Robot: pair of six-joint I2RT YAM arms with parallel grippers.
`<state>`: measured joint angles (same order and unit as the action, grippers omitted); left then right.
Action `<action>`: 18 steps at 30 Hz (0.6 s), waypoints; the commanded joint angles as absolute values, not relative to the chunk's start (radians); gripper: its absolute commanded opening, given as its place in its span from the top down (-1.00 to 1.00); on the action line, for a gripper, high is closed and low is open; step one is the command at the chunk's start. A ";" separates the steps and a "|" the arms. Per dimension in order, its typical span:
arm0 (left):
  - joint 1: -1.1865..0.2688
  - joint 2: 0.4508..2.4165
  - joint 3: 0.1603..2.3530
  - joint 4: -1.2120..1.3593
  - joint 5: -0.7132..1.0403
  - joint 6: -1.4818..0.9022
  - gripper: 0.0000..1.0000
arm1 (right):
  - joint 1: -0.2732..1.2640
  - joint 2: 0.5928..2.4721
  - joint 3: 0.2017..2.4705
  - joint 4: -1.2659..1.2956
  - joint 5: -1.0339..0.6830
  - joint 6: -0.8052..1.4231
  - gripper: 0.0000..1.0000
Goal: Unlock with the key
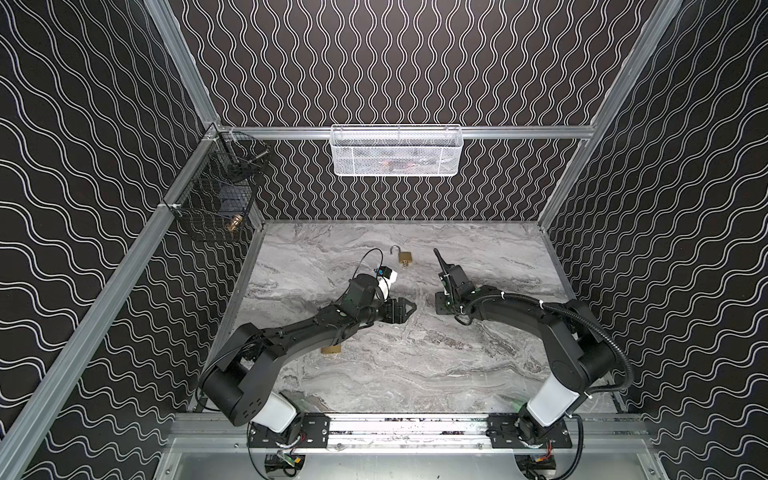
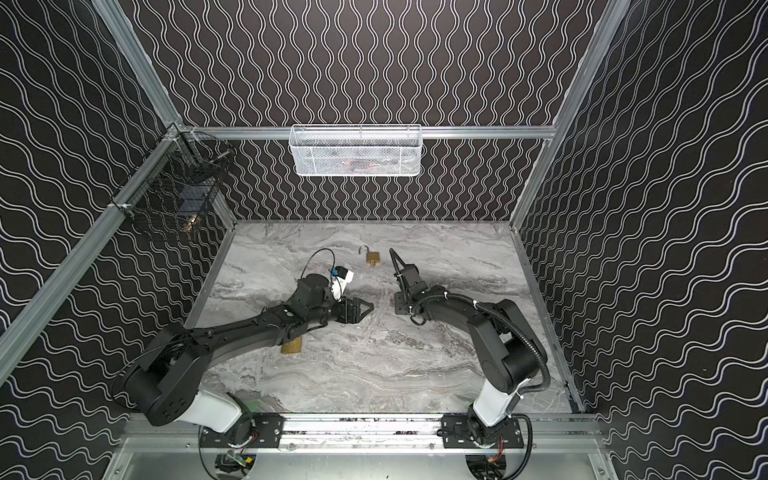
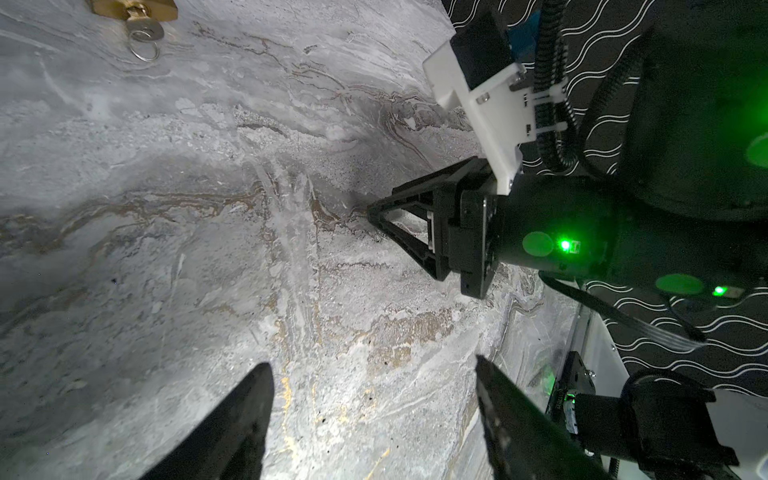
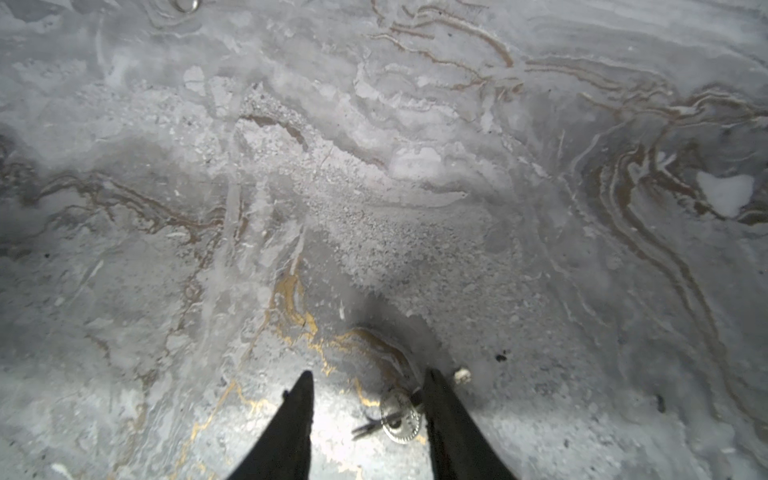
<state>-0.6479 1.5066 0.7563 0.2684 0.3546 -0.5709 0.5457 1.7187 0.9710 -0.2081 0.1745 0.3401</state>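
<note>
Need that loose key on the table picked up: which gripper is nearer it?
Right. The right gripper stands over the key, which lies between its open jaws; the left gripper is off to the left, apart.

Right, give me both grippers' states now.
Left gripper: open, holding nothing.
Right gripper: open, gripping nothing; a key lies loose between its jaws.
</note>
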 commanded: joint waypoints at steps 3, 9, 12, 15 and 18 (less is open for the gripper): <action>-0.648 1.497 0.755 0.285 0.356 -0.566 -0.56 | 0.557 1.716 0.964 -0.246 0.173 0.325 0.05; -0.646 1.508 0.762 0.287 0.364 -0.567 -0.56 | 0.554 1.697 0.908 -0.194 0.127 0.225 -0.10; -0.646 1.502 0.754 0.289 0.357 -0.573 -0.56 | 0.551 1.706 0.913 -0.193 0.118 0.186 -0.11; -0.646 1.499 0.750 0.284 0.350 -0.574 -0.56 | 0.549 1.728 0.930 -0.192 0.118 0.163 -0.06; -0.647 1.493 0.749 0.279 0.348 -0.575 -0.56 | 0.548 1.748 0.947 -0.189 0.126 0.145 -0.03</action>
